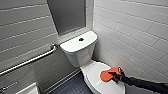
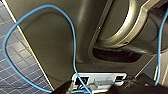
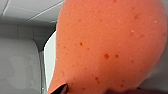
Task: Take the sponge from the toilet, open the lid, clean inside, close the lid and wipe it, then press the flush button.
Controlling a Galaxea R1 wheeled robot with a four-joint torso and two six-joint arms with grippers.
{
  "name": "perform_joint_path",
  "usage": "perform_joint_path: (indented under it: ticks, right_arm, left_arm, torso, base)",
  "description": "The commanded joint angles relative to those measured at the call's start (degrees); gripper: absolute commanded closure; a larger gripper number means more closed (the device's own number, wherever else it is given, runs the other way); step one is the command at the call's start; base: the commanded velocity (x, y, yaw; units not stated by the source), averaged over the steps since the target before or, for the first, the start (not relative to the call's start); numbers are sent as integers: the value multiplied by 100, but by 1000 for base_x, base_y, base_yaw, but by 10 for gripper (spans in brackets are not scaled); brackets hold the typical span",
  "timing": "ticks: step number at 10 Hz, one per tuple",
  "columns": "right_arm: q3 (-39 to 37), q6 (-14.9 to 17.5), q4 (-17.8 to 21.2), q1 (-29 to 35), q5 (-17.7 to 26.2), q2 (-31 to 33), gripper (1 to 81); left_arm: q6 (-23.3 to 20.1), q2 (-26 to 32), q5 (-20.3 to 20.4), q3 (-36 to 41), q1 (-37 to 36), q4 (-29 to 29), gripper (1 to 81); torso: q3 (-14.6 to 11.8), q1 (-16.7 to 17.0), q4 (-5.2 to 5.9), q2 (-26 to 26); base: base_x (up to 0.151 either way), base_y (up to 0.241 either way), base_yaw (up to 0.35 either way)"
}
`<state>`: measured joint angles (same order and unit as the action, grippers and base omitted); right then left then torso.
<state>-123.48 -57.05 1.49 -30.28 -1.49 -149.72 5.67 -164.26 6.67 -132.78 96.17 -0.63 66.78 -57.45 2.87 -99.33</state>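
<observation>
R gripper (image 1: 115, 75): open at the sponge (image 1: 107, 75), jaws around its near edge, so most of the pad sticks out ahead and is free to work.
Sponge: bright orange, broad face toward the R wrist cam (image 3: 105, 45). Not held yet.
Where it sits: at the far-right part of the lid (image 1: 100, 86). Touching or a hair above? Can't tell from the head cam.
R arm: reaches in from the right, low across the seat. That approach keeps the arm off the wall (image 1: 130, 37).
Lid: down, covering the bowl. Nothing else on it.
Toilet (image 1: 86, 71): white, tucked in the corner, so only the front and my side are open to me.
Tank (image 1: 78, 48): behind the lid, seen pale past the sponge's edge in the R wrist cam.
Flush button (image 1: 81, 39): dark dot mid tank top, well apart from the sponge, untouched by either arm.
Step, my read: sponge about to be grasped, lid not yet open, so early in the job.
L gripper (image 2: 100, 87): tucked by the robot's body over the dark floor (image 2: 17, 62); open.
Blue cable (image 2: 72, 32): loops past the L wrist cam, rig's own.
Grab bar (image 1: 30, 61): on the left wall, away from the action.
</observation>
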Motion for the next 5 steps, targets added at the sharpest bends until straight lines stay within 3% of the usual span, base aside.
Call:
perform_joint_path:
  ticks: [1, 3, 5]
  right_arm:
    - [-88, 36, -69, 536, 378, 1, 10]
    - [-70, 45, -183, 360, -26, -51, 10]
    - [-114, 27, -325, 237, -62, -95, 10]
  left_arm:
    - [-22, 50, -509, 85, 249, 28, 10]
    - [-22, 59, -509, 85, 249, 37, 10]
    - [-22, 59, -509, 103, 267, 37, 10]
  torso:
    - [0, 0, 0, 0]
    - [-4, 0, 0, -2]
    - [-4, 0, 0, -2]
  base:
    - [0, 0, 0]
    - [0, 0, 0]
    - [0, 0, 0]
